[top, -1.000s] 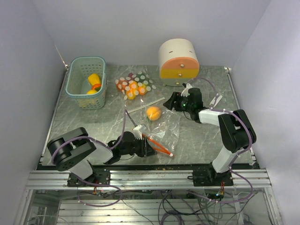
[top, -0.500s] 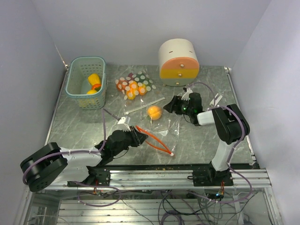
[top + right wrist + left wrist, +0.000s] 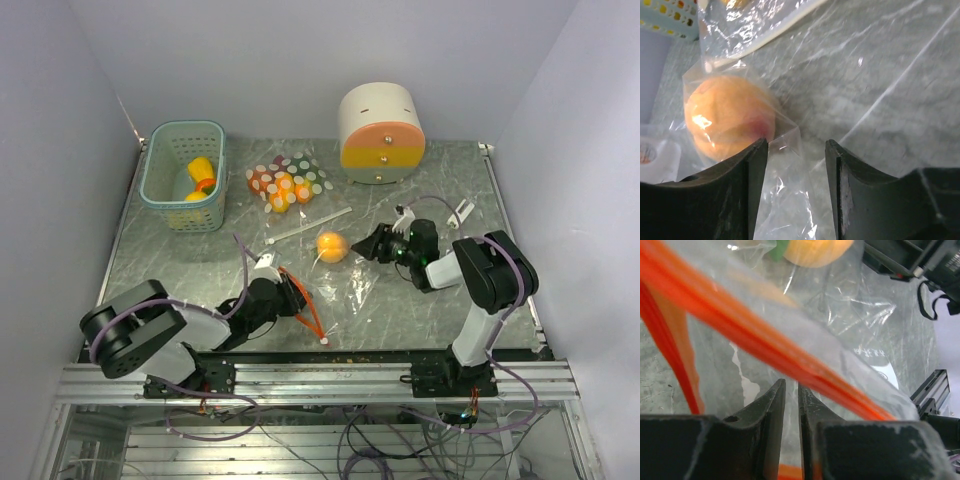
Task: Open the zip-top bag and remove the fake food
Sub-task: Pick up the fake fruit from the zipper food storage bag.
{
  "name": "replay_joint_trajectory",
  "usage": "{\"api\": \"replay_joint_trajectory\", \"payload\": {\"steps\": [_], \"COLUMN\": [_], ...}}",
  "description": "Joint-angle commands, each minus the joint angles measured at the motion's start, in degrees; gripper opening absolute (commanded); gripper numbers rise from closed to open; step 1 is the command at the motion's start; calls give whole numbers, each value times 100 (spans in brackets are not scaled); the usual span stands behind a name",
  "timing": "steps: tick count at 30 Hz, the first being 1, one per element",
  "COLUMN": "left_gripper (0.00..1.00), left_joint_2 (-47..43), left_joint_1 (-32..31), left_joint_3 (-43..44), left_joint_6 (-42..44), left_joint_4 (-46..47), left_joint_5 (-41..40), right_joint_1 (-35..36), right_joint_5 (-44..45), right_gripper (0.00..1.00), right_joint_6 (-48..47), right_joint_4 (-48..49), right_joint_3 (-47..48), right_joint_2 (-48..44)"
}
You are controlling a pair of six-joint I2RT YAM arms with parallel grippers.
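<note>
A clear zip-top bag (image 3: pixel 352 282) with an orange zip strip (image 3: pixel 306 308) lies on the marble table (image 3: pixel 180 262). Inside it, at its far end, sits one round orange fake food piece (image 3: pixel 331 245). My left gripper (image 3: pixel 291 296) is shut on a thin fold of the bag (image 3: pixel 790 405) just below the zip strip (image 3: pixel 765 342); the fake food (image 3: pixel 815 250) shows beyond. My right gripper (image 3: pixel 373 246) is low and open, and its jaws straddle a loose corner of the bag (image 3: pixel 790 165) just right of the fake food (image 3: pixel 727 117).
A teal basket (image 3: pixel 160 190) at the back left holds yellow and orange pieces. A dotted bag of more pieces (image 3: pixel 285 182) lies beside it, with a white strip (image 3: pixel 310 225) in front. The cream-and-orange round container (image 3: pixel 381 125) stands at the back.
My left gripper has drawn the zip end of the bag leftward, swinging the orange strip. The right gripper has come down toward the bag's corner and its jaws have narrowed.
</note>
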Motion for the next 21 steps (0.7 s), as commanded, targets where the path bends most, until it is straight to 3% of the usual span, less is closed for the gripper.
{"api": "replay_joint_trajectory", "payload": {"steps": [1,11,16,21], "left_gripper": [27,33,50,60], "left_joint_2": [447,1791,2414,2967], "left_joint_1": [38,167,247,345], "left_joint_3": [62,-83,-287,-541], "left_joint_6": [-80,-409,-581,-721], "left_joint_4": [884,2708,3708,4670], "left_joint_5": [145,628,779,731], "right_joint_1": [-13,5,14,45], "right_joint_5": [-368,-1158,-1125,-563], "right_gripper": [46,1,0,0], "right_joint_6": [331,1179,1094,552], "right_joint_4": [799,2398,2145,949], "right_joint_3": [-529,-1230,-1443,-1799], "right_joint_2": [-342,-625,-1169,-2571]}}
